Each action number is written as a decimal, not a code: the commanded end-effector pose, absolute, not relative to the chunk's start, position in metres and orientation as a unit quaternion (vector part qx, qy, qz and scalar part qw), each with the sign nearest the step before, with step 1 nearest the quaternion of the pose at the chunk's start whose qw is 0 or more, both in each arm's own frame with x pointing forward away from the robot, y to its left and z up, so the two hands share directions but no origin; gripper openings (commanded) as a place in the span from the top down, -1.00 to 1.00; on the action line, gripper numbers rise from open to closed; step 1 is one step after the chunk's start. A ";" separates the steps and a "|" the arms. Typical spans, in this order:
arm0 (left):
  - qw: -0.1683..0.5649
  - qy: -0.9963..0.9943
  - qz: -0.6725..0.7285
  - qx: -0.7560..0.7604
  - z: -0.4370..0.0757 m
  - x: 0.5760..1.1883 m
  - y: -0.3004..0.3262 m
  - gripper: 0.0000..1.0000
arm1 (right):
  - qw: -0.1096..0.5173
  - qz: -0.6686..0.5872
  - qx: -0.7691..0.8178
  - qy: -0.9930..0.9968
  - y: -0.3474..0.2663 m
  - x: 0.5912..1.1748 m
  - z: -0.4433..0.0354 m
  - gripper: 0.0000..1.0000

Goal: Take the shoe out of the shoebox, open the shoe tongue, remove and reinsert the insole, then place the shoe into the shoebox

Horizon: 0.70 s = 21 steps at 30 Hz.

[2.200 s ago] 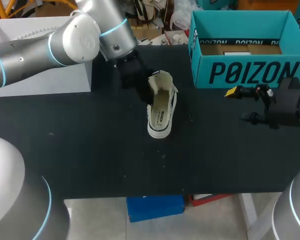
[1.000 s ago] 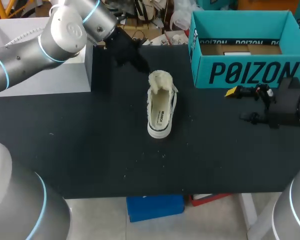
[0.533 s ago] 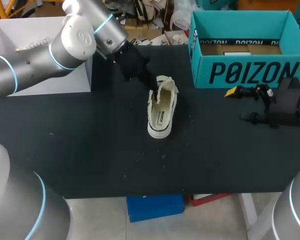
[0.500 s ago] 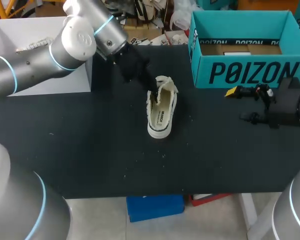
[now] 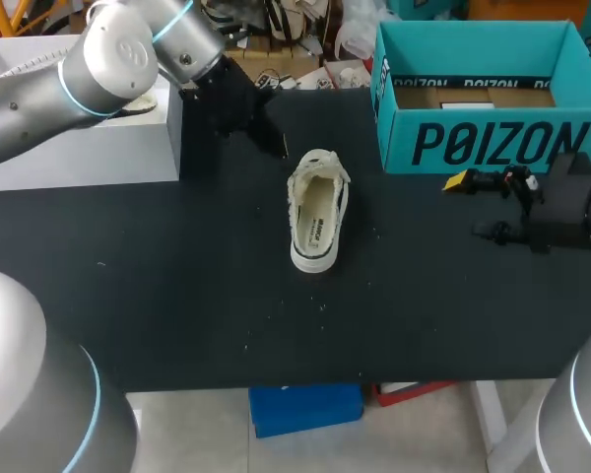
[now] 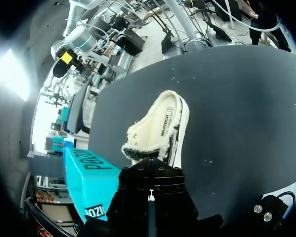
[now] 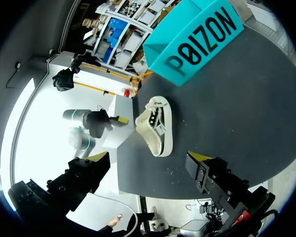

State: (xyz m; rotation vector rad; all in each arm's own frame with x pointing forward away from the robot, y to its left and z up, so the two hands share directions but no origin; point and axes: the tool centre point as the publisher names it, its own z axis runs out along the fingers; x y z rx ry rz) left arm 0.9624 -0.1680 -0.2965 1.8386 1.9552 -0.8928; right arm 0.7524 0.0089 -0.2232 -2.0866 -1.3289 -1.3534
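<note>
Cream against black: showing the shoe [image 5: 318,209] lying sole-down near the middle of the dark worktop [image 5: 177,286], toe toward the far edge, mouth gaping upward, insole [image 5: 315,236] seated inside. Showing the left pincer [image 5: 271,140] lifting up and back toward the far left, now well apart from the shoe after pressing into its far end half a second ago. Revealing that pincer's closed state in the left wrist view; no object visibly hanging from it. Looking down from the left wrist onto the shoe [image 6: 160,128] just ahead, with the teal shoebox [image 6: 86,173] off to one side. Keeping the right pincer [image 5: 473,207] parked just in front of the shoebox [image 5: 483,138], spread wide and gripping nothing [image 7: 148,157], unmoved over the last two seconds. Probably marking the end of a push on the tongue or insole, and leaving the return of the shoe to the box not yet begun.
</note>
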 end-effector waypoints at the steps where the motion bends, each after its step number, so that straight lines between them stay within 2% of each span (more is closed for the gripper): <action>1: 0.161 0.683 -0.281 0.655 -0.291 0.970 -0.186 1.00 | 0.159 -0.473 -0.731 -0.465 0.010 0.753 -0.223 -1.00; 10: 0.139 0.676 -0.271 0.671 -0.315 0.982 -0.227 1.00 | 0.159 -0.473 -0.731 -0.465 0.010 0.753 -0.223 -1.00; 21: 0.077 0.665 -0.266 0.693 -0.352 0.946 -0.221 1.00 | 0.159 -0.473 -0.731 -0.465 0.010 0.753 -0.223 -1.00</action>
